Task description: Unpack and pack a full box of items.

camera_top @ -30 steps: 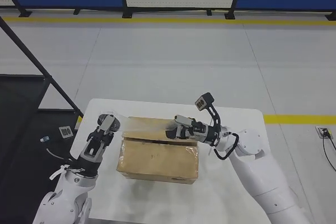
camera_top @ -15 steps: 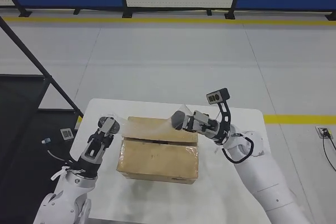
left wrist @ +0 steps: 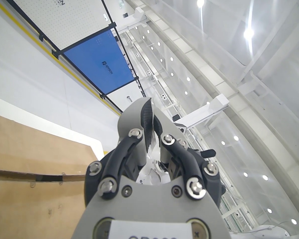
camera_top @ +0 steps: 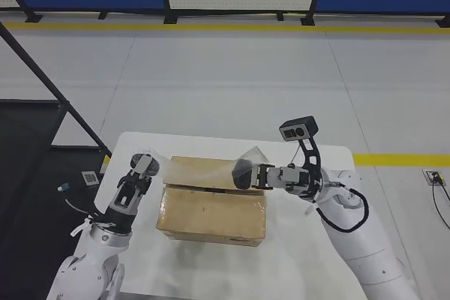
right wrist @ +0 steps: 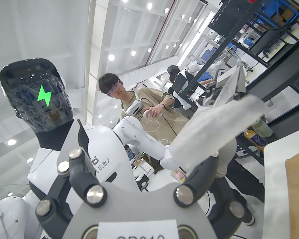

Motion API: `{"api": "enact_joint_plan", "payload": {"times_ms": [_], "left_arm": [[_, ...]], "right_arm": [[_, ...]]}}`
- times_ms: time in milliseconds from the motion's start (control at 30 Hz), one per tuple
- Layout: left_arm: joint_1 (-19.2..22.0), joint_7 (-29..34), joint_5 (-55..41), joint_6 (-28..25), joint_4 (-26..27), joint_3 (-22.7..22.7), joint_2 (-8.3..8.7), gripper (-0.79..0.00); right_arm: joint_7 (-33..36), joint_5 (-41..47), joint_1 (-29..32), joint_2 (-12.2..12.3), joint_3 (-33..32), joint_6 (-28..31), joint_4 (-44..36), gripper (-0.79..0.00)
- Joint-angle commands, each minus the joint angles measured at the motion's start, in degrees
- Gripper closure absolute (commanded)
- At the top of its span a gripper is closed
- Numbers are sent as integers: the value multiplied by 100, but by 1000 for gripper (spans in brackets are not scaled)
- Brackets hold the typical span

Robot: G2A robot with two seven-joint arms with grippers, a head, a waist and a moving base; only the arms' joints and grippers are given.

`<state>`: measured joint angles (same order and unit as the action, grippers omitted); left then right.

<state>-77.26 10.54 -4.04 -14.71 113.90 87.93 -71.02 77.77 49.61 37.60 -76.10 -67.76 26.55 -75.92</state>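
Peel the tape (right wrist: 214,125) clear of the box (camera_top: 210,214).
Your right fingers (right wrist: 201,172) stand apart, tape clinging to one; left fingers (left wrist: 149,118) together. Pull steadily along the seam.

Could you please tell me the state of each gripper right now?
Left gripper: closed, holding the other end of the film.
Right gripper: open, with white film clinging to one of its fingers.

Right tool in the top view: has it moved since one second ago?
Yes. The right tool, with the tape strip, shifted toward the cardboard box's right edge.
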Motion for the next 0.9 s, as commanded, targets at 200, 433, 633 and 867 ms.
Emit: {"api": "enact_joint_plan", "payload": {"times_ms": [200,433,633,867], "left_arm": [[32,-24,-22,100,-28,-52,-13,0],[-31,225,-131,15,10,-59,-7,0],[-116,518,-256,-51,38,-10,10,0],[-240,837,-389,-98,71,75,34,0]], "right_arm": [[-211,-387,168,54,-188,211,-249,-785],[-860,-1134,222,125,-111,858,-174,-785],[-1437,-1626,224,171,43,1434,-35,-785],[-1679,-1682,120,190,160,1675,191,-785]]}}
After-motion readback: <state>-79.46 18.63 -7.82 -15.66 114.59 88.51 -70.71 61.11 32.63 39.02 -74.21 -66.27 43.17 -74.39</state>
